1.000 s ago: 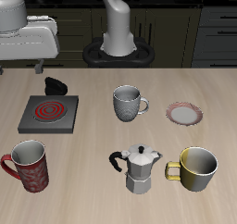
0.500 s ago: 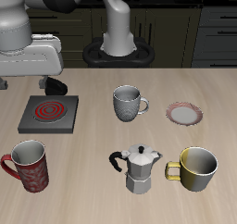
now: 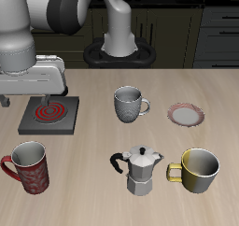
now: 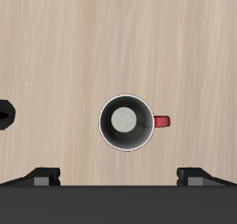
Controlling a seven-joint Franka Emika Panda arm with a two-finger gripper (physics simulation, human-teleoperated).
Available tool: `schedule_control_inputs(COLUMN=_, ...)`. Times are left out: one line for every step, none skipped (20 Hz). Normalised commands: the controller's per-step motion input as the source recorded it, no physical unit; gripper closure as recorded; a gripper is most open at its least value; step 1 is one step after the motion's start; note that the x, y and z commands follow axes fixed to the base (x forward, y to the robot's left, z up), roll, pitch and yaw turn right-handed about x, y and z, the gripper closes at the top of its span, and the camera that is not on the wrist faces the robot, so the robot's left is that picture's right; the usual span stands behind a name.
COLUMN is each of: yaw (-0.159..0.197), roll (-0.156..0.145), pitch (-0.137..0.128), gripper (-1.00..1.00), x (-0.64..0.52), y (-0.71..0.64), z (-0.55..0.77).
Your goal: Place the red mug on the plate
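One red mug point(image 4: 128, 122) upright straight below the claw point(image 4: 118, 177), fingers point(image 4: 42, 177) spread wide, nothing pinched.

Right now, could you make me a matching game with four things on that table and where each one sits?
Things:
1. red mug
2. plate
3. moka pot
4. grey-white patterned mug

Places:
A. between the burner and the plate
B. near the front edge, in front of the burner
C. farther back, behind the yellow mug
D. near the front edge, beside the yellow mug

Pairs: 1-B, 2-C, 3-D, 4-A
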Motion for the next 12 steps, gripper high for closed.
schedule_control_inputs(yaw=0.103, roll=0.024, pitch=0.043, gripper=-1.0, x=0.18, y=0.17, z=-0.39)
schedule_control_inputs(yaw=-0.055, roll=-0.034, pitch=0.005, gripper=-1.0, x=0.07, y=0.01, z=-0.31)
schedule_control_inputs(yaw=0.03, roll=0.068, pitch=0.029, gripper=-1.0, x=0.09, y=0.21, z=-0.35)
schedule_control_inputs(yaw=0.008, roll=-0.055, pitch=-0.036, gripper=-1.0, x=0.13, y=-0.03, z=-0.24)
schedule_control_inputs(yaw=0.048, roll=-0.004, pitch=0.026, gripper=-1.0, x=0.35, y=0.29, z=-0.65)
schedule_control_inputs(yaw=-0.078, roll=-0.045, pitch=-0.022, gripper=-1.0, x=0.1, y=0.03, z=-0.27)
schedule_control_inputs(yaw=0.073, roll=0.024, pitch=0.026, gripper=-1.0, x=0.12, y=0.19, z=-0.38)
schedule_control_inputs(yaw=0.039, roll=-0.034, pitch=-0.003, gripper=-1.0, x=0.08, y=0.13, z=-0.33)
schedule_control_inputs(yaw=-0.005, roll=0.05, pitch=0.033, gripper=-1.0, x=0.09, y=0.3, z=-0.4)
schedule_control_inputs(yaw=0.059, roll=-0.056, pitch=0.005, gripper=-1.0, x=0.12, y=0.14, z=-0.3)
schedule_control_inputs(yaw=0.048, roll=0.01, pitch=0.021, gripper=-1.0, x=0.07, y=0.3, z=-0.37)
schedule_control_inputs(yaw=-0.032, roll=0.009, pitch=0.018, gripper=-1.0, x=0.07, y=0.1, z=-0.31)
